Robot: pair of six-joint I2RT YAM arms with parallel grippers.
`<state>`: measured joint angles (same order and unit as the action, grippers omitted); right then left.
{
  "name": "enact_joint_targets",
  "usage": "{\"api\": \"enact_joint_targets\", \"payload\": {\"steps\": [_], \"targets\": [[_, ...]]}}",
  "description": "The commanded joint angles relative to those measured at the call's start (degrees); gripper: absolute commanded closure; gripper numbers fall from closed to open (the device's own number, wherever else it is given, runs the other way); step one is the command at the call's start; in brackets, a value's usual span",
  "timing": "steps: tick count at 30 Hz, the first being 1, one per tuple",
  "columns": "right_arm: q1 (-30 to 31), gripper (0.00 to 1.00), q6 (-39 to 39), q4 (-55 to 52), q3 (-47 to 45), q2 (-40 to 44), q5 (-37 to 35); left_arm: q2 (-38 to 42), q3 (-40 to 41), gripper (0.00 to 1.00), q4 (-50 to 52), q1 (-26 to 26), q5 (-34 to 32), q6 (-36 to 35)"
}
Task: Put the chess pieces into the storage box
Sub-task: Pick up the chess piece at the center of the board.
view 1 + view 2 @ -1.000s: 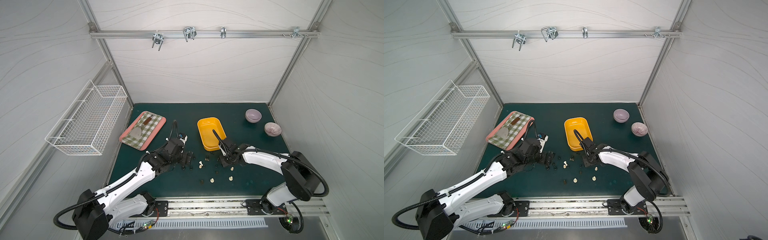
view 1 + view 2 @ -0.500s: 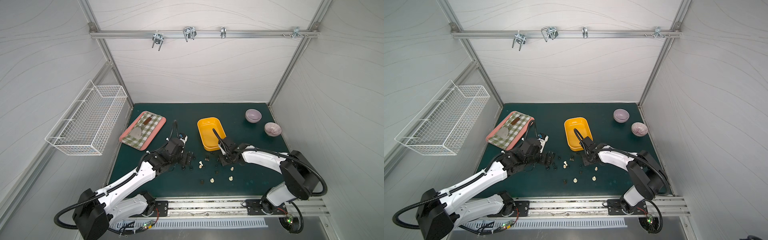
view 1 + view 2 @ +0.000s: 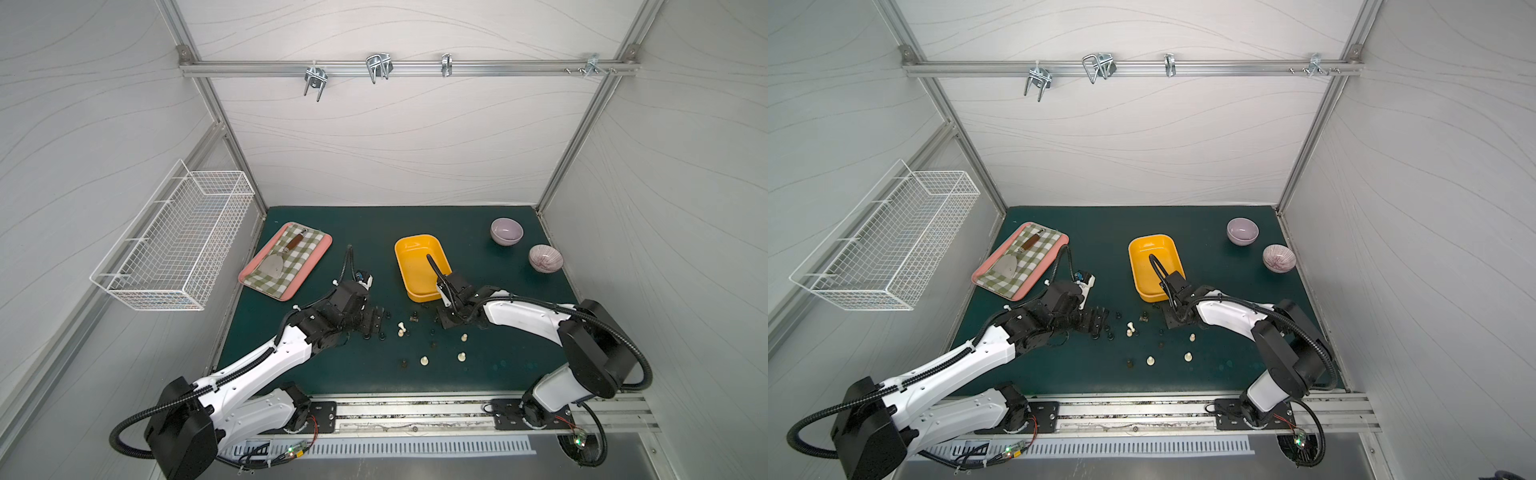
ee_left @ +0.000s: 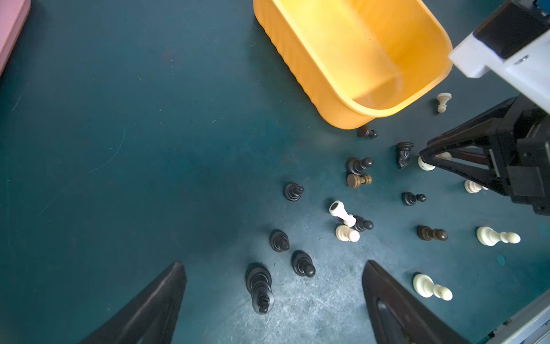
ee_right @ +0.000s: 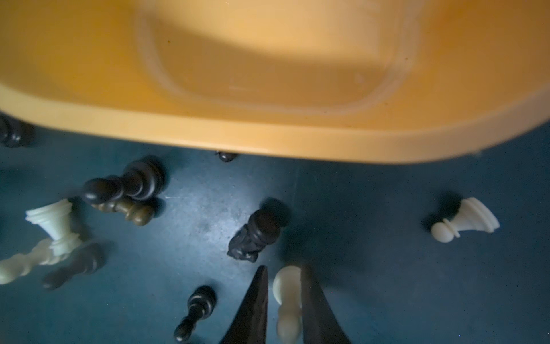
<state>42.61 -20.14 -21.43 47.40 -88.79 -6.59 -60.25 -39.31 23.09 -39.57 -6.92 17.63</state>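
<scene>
1. The right hand sits low over the tabletop, just in front of the storage box. Its two fingers are narrowed onto a cream pawn. Whether the pawn has left the surface cannot be told.
2. The left hand is spread wide and grasps nothing. It hovers above a few black pieces.
3. The storage box looks empty. The chess pieces are scattered on the tabletop near its front wall, some upright and some tipped over.
4. Risk: the pawn is small and smooth and is pinched near the fingertips. A weak or off-centre squeeze could let it slip out during the lift.
5. Risk: a black knight lies just beside the fingers, so a sideways move could push it. The box wall is close ahead, and a low carry could strike its rim.
6. Both wrist views show the pawn at the right hand's fingertips; in both top views the arm hides it. The left wrist view shows the right hand from outside, and also the left hand's open fingers. The top views alone show the whole box floor and both arms.
</scene>
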Motion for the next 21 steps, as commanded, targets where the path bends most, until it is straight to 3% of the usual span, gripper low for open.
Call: {"api": "enact_joint_targets", "payload": {"steps": [1,21], "targets": [[-0.27,0.8,-0.6,-0.43,-0.38,-0.54,-0.1,0.4,-0.9,0.07,-0.69,-0.37,-0.17,0.93],[0.5,0.83,1.37,-4.09,0.45,-0.41,-2.01,-2.17,-0.9,0.07,-2.98,-0.5,3.01,1.26]]}}
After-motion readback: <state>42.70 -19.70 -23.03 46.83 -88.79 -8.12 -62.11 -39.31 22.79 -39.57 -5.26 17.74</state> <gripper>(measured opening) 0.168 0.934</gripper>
